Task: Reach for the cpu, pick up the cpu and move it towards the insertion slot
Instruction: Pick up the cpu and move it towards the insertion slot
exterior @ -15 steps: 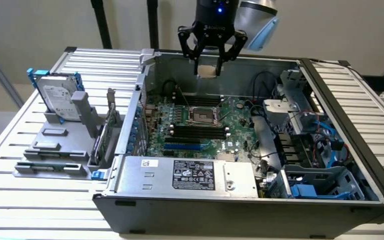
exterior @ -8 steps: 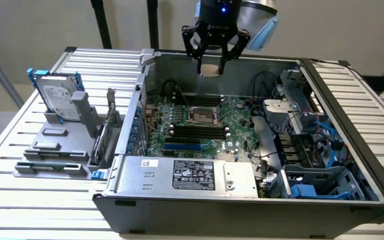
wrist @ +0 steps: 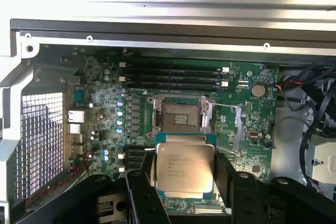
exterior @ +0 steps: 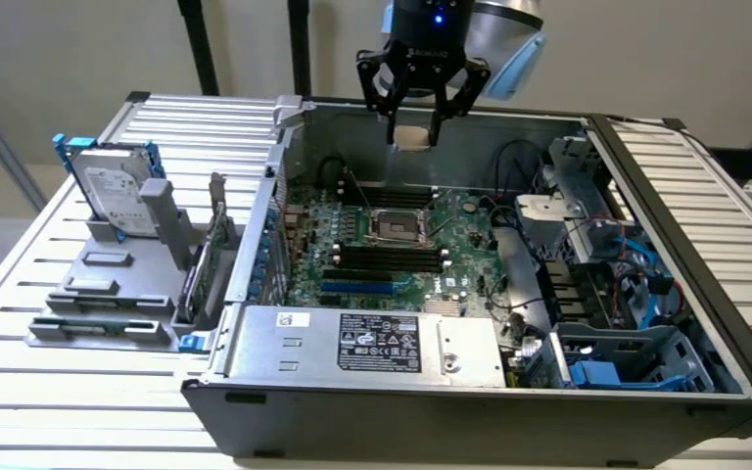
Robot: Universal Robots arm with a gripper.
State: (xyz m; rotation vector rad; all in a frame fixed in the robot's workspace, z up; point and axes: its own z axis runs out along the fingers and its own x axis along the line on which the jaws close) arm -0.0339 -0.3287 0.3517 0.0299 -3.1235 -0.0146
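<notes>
Cpu (wrist: 185, 167) held silver top up, clamped betw. the tool (exterior: 414, 136) fingers, lifted above the open pc case (exterior: 481, 411); insertion slot (wrist: 180, 115) lies below on the green board (wrist: 247, 108), empty w/ dark centre; 1 hard drive (exterior: 117, 196) well apart at exterior view's left.

Hard drive (exterior: 115, 201) stands beside open computer case (exterior: 689, 264).

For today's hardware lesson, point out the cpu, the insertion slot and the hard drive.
cpu (wrist: 185, 167), wrist view, silver metal top.
insertion slot (wrist: 181, 116), wrist view, dark centre of the socket.
hard drive (exterior: 117, 192), exterior view, silver face between the blue rails.
</notes>
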